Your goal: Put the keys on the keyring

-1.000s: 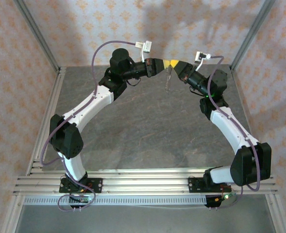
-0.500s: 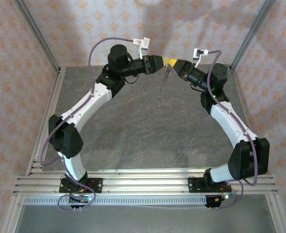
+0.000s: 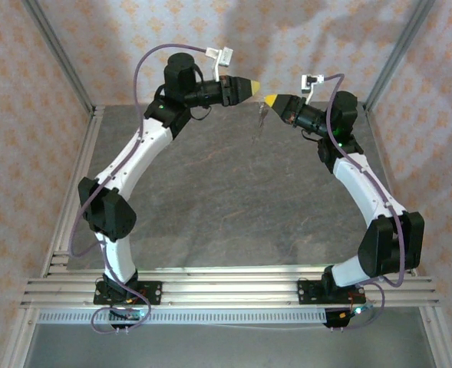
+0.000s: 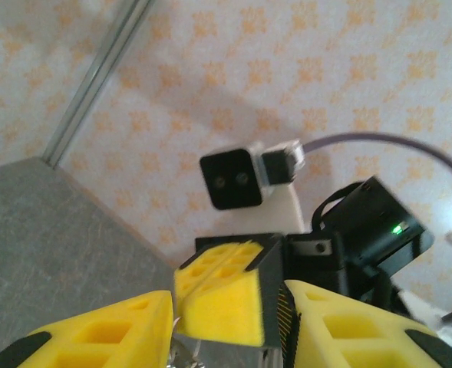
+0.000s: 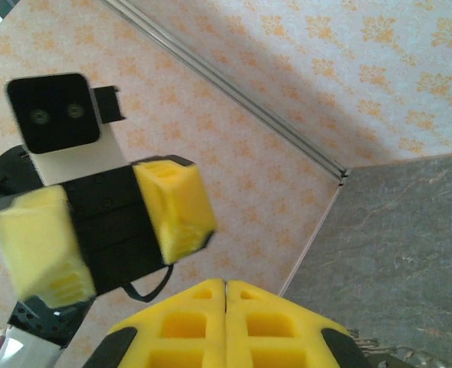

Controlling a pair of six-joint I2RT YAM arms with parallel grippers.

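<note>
Upper centre-left of the top view: the left gripper (image 3: 249,83) is raised above the table (image 3: 226,199), fingers parted and holding nothing. The right wrist view confirms a clear gap between its pads.

Centre: the keyring (image 3: 262,121) hangs as a thin pale strand just below the right gripper (image 3: 270,100), which is clamped tight on its upper end.

The key is too small to make out, so whether it is threaded cannot be told. In my judgement the ring is at least secured for threading.

A second ago the two grippers met tip to tip over the ring, the left one closed. It has since released and drawn back to the upper left.
</note>
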